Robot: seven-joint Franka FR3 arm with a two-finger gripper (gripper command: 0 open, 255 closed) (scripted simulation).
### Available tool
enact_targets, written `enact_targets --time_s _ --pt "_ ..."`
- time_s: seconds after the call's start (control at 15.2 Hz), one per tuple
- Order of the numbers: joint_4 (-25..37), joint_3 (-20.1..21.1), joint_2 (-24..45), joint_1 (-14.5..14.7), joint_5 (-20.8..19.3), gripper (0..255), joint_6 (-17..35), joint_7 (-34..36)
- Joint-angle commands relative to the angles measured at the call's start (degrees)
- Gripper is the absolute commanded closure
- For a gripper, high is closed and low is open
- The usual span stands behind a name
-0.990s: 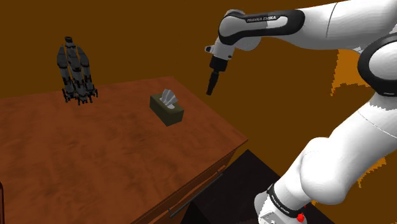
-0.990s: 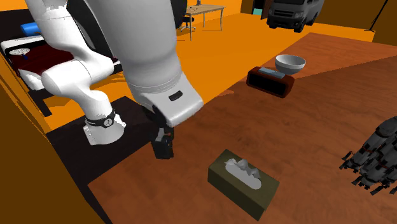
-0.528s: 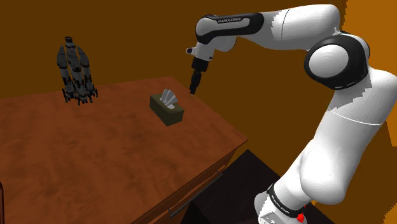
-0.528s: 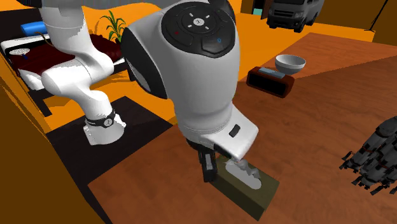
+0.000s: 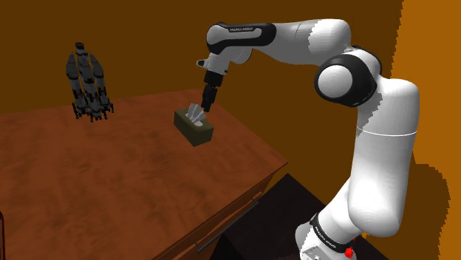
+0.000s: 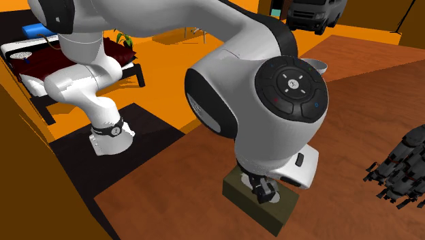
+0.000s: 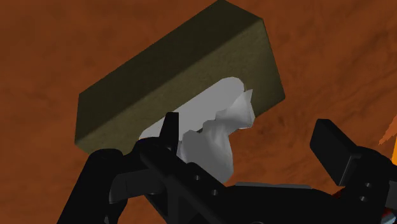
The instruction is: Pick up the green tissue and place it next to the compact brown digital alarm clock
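Gripper (image 5: 206, 100) is open and empty, hanging just above the olive-green tissue box (image 5: 195, 128) near the brown table's (image 5: 111, 177) edge; the box sits right under my hand, its long axis skewed and running more along the finger line than across it, so I'd likely twist the wrist before dropping.

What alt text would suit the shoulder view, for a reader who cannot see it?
A white robot arm reaches up and left, its black gripper poised over an olive-green tissue box on a brown wooden table. A dark grey object stands near the table's far-left corner.
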Motion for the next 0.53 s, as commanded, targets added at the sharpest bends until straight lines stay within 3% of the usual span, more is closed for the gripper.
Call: enact_targets --time_s 0.0,0.46 --pt "-1.2 0.2 0.2 0.2 0.2 0 1.4 -0.4" --pt "-3.8 0.4 0.2 0.8 0.5 0 4.0 -0.7"
